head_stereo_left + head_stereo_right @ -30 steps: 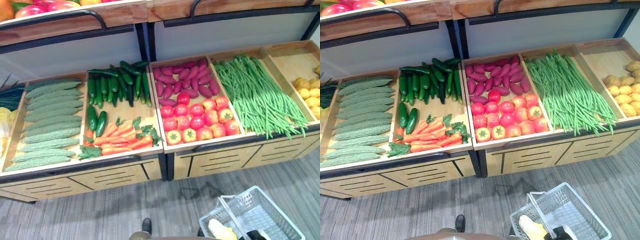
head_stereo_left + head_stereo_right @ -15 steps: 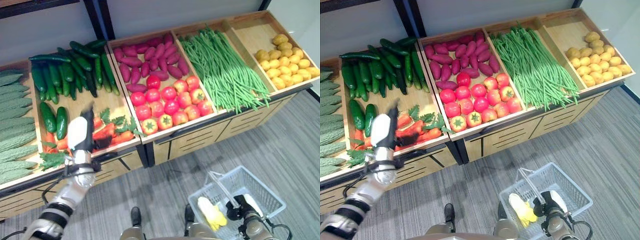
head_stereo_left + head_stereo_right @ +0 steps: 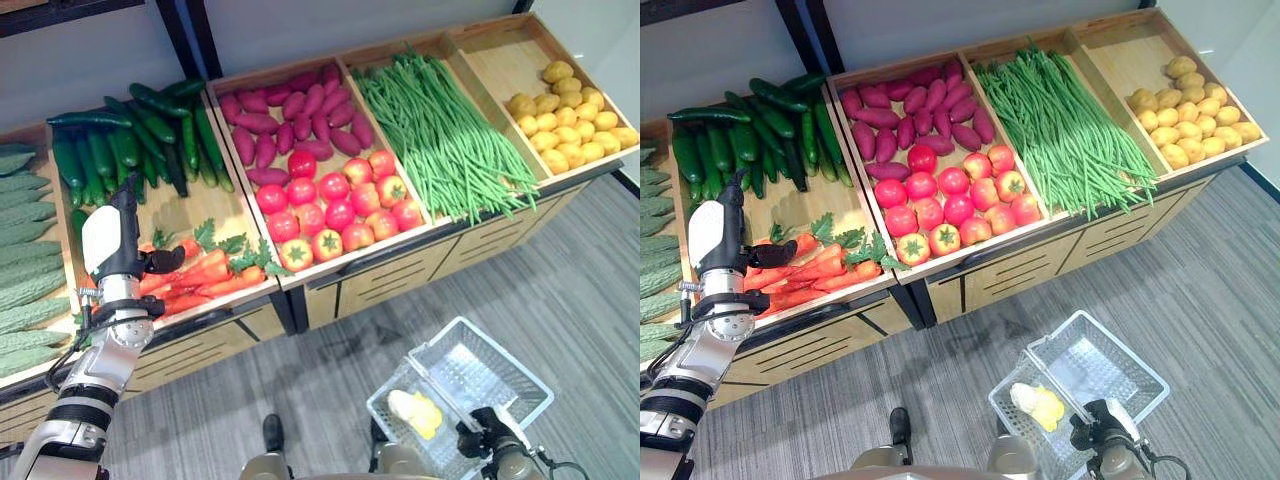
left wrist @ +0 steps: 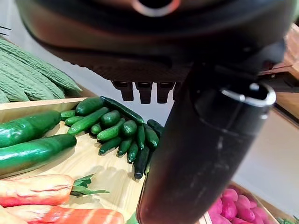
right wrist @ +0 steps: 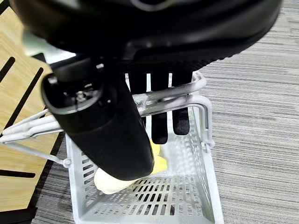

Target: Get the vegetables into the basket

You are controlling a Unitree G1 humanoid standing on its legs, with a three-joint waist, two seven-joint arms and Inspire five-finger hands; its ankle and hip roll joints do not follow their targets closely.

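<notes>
Vegetables fill a slanted wooden counter (image 3: 300, 285) across the upper half of the frame: bitter gourds (image 3: 25, 235) at the far left, cucumbers (image 3: 135, 135) above carrots (image 3: 200, 280) in the next bin, purple sweet potatoes (image 3: 290, 120) above tomatoes (image 3: 335, 205) in the middle, then green beans (image 3: 445, 140), and potatoes (image 3: 565, 110) at the upper right.

The left robot hand (image 3: 110, 240) hovers at the left of the frame over the near end of the cucumber-and-carrot bin, just above the carrots, its thumb jutting toward them. Its wrist view shows the fingers (image 4: 142, 91) extended and holding nothing, with cucumbers and carrots beyond.

The white plastic basket (image 3: 500, 375) sits low at the lower right of the frame over the grey floor (image 3: 300, 400), with a pale yellow vegetable (image 3: 415, 412) inside it. The right robot hand (image 3: 480, 440) is at the bottom right edge; its wrist view shows the fingers (image 5: 159, 112) hooked through the basket's handles (image 5: 177, 93), carrying it.
</notes>
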